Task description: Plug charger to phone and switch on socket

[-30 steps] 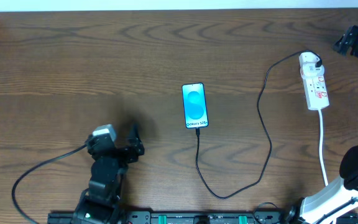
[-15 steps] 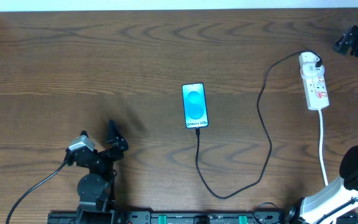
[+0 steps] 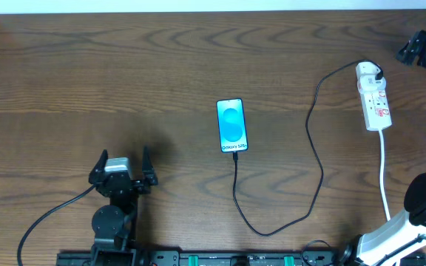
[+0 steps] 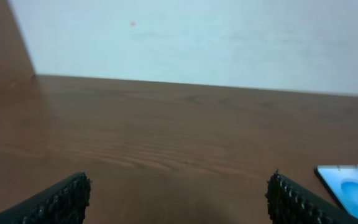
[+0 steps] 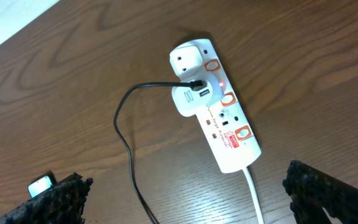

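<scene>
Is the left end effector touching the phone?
Apart. The overhead view shows table between the left end effector and the phone.

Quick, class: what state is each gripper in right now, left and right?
Left gripper: open, holding nothing.
Right gripper: open, holding nothing.

Phone, ahead-right of the left pincer: screen caption apparently "Galaxy S25". Socket red markings illegible.

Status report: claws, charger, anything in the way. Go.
Left claw open, empty, left of phone. Right claw open, above socket. Charger runs from socket to phone's lower edge; red light on socket. Nothing in the way.
</scene>
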Available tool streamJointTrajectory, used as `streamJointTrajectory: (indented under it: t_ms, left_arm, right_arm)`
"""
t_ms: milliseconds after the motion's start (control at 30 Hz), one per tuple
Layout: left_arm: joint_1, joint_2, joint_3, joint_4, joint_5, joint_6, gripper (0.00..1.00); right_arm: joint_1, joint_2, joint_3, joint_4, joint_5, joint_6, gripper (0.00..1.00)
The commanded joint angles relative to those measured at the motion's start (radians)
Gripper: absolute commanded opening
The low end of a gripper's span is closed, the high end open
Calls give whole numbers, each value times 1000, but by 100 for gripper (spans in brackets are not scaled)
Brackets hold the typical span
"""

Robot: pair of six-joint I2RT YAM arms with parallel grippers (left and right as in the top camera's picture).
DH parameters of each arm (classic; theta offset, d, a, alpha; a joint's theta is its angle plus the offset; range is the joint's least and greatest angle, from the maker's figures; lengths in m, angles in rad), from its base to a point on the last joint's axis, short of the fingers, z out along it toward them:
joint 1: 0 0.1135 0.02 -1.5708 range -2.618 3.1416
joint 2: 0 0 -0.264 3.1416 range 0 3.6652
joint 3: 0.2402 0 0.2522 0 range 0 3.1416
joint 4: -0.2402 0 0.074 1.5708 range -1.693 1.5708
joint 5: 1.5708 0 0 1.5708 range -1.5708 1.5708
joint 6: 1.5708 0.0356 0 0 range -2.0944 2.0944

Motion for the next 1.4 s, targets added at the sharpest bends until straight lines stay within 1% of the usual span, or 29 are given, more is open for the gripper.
streamJointTrajectory:
  t_ms: [0, 300, 467, 633, 1367]
  left_arm:
    - [15, -7, -18, -50, 60, 96, 91]
    - [37, -8, -18, -48, 48, -81, 90]
    - [37, -8, -18, -49, 48, -144, 90]
    - [37, -8, -18, -49, 48, -116, 90]
    - [37, -6, -18, -46, 48, -117, 90]
  right_arm:
    - [1, 2, 2, -3, -6, 9, 99]
    - [1, 2, 2, -3, -6, 9, 99]
    - [1, 2, 2, -3, -6, 9, 99]
    - [1, 2, 2, -3, -6, 9, 99]
    - [1, 2, 2, -3, -6, 9, 99]
